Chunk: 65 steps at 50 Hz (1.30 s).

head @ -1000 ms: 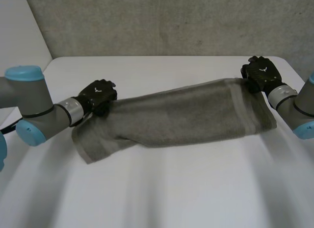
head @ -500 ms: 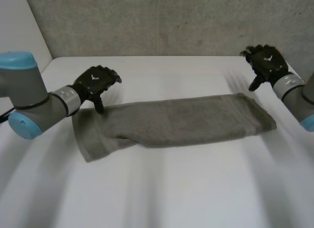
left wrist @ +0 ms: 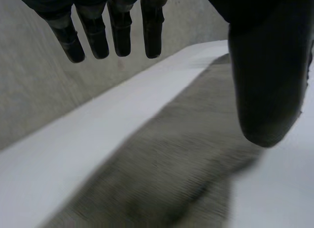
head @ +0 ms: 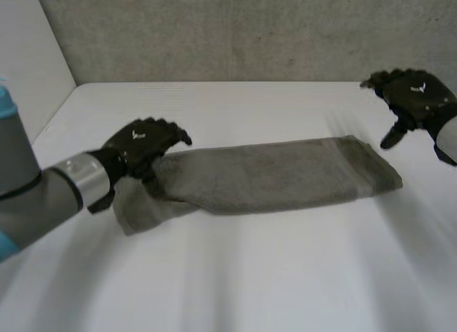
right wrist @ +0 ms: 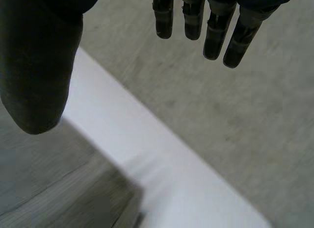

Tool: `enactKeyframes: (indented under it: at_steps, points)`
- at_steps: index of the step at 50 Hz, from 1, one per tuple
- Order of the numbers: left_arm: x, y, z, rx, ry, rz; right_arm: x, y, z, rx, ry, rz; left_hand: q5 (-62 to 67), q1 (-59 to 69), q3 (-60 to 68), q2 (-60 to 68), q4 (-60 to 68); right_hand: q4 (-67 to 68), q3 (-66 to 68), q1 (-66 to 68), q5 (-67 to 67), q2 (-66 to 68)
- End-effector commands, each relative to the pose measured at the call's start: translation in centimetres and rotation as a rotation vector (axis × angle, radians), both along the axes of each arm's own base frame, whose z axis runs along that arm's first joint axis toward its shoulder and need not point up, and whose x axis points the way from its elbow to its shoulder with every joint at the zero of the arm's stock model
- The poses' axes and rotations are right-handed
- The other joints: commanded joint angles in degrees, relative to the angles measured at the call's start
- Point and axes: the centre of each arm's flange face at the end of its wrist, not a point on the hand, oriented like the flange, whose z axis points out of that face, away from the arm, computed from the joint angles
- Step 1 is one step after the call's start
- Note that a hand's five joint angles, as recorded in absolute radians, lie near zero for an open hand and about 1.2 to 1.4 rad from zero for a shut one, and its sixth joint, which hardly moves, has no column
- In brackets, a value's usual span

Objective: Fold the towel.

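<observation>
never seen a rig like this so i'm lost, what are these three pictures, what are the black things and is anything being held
It is a two-armed robot at a white table; the black things are its hands. The wide picture is from a camera behind the arms, looking down: the left hand is over one end of a grey towel lying as a long strip, the right hand is in the air past the other end. The other two are from cameras on each wrist, looking along the palm. Both show straight fingers and a thumb with nothing between, so nothing is held.
</observation>
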Motion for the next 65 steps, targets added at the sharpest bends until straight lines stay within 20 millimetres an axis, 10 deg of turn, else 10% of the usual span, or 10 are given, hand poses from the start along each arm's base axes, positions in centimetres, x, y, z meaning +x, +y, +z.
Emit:
enactKeyframes:
  at_steps: [1,18,31,53,65]
  points:
    - [1.4,3.0,-1.5,0.053,-0.001,0.084,-2.0,1.0,-2.8,0.095,0.094,0.006,0.5,1.3,-2.8,1.3,-3.2,-4.1,-3.0,2.1,1.8,1.4]
    - [2.5,2.2,-6.6,0.1,-0.064,0.222,-3.2,-0.4,-10.5,0.124,0.296,0.063,3.1,3.9,-2.8,3.8,-3.2,-4.1,-3.0,19.9,19.6,19.2]
    - [2.3,1.7,-6.9,0.076,-0.055,0.222,-3.2,-2.0,-11.4,0.059,0.293,0.05,3.1,3.9,-2.8,3.8,-3.2,-4.1,-3.0,66.7,66.4,66.0]
    - [3.2,-1.1,-8.3,0.048,-0.077,0.303,-9.1,-3.5,-8.9,0.037,0.276,-0.108,3.2,4.0,-2.8,4.0,-3.2,-4.1,-3.0,66.8,66.5,66.1]
    - [3.3,-1.7,-9.1,0.065,-0.089,0.314,-8.0,-2.1,-8.7,0.081,0.238,-0.034,3.7,4.5,-2.8,4.5,-3.2,-4.1,-3.0,66.8,66.5,66.1]
